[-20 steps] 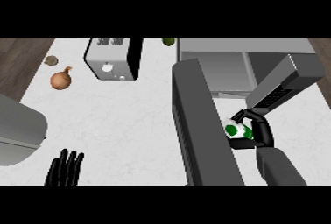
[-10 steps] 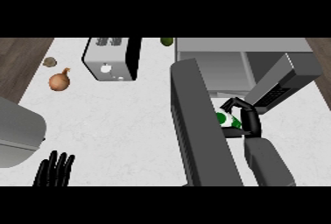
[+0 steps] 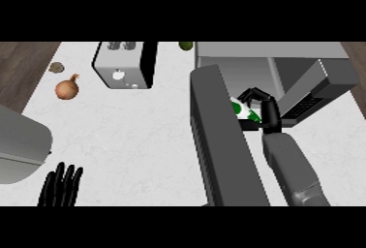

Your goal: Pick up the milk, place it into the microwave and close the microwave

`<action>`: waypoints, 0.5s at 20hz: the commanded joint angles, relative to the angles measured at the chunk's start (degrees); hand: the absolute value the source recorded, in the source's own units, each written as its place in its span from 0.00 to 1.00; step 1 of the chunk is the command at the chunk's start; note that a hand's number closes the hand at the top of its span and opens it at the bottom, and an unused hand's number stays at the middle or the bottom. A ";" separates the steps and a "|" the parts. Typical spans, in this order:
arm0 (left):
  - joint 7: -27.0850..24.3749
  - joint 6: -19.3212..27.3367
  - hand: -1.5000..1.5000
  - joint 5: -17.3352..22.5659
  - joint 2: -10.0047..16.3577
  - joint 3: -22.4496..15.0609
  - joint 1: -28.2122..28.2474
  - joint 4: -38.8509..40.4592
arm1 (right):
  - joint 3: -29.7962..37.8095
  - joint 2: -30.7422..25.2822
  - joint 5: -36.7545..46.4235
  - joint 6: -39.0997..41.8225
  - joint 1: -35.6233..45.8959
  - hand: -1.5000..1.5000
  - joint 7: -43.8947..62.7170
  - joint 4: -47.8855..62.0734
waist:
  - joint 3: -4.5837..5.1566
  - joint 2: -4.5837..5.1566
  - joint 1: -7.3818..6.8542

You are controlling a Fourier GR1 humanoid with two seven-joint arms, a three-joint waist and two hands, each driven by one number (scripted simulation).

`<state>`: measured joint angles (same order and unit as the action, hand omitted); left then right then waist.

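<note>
My black right hand (image 3: 266, 109), fingers curled round the white-and-green milk carton (image 3: 243, 111), has carried it forward beside the open dark door (image 3: 218, 145) to the mouth of the grey microwave (image 3: 286, 51), so I judge moving it further in is next; my left hand (image 3: 61, 186) rests open.

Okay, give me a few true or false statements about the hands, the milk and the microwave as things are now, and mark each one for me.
1. The right hand is curled round the milk. True.
2. The microwave door is closed. False: it stands open.
3. The left hand holds the onion. False: the hand rests open at the lower left, and the onion lies apart from it, beside the toaster.
4. The toaster stands to the left of the microwave. True.
</note>
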<state>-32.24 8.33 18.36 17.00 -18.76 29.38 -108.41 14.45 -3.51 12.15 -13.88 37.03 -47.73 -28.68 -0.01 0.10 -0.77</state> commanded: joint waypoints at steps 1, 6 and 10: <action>-1.99 -1.74 0.00 -0.24 -0.05 0.01 0.64 1.15 | -0.02 -3.33 1.93 -2.51 7.45 1.00 5.00 5.10 | -0.03 0.26 -0.82; 3.10 -1.38 0.00 0.71 0.73 1.21 -2.81 -1.23 | -0.60 -3.01 5.36 -10.26 11.25 1.00 4.01 13.01 | -0.11 0.85 -1.80; -1.40 -1.57 0.00 -1.86 -1.25 -1.47 -0.27 1.89 | -0.65 -4.99 7.18 -15.65 14.77 1.00 6.80 16.23 | -0.12 1.20 -2.96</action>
<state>-32.39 6.39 18.13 16.94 -18.66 28.71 -107.43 13.91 -7.58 17.56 -24.74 48.62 -42.45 -16.31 -0.08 0.87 -2.67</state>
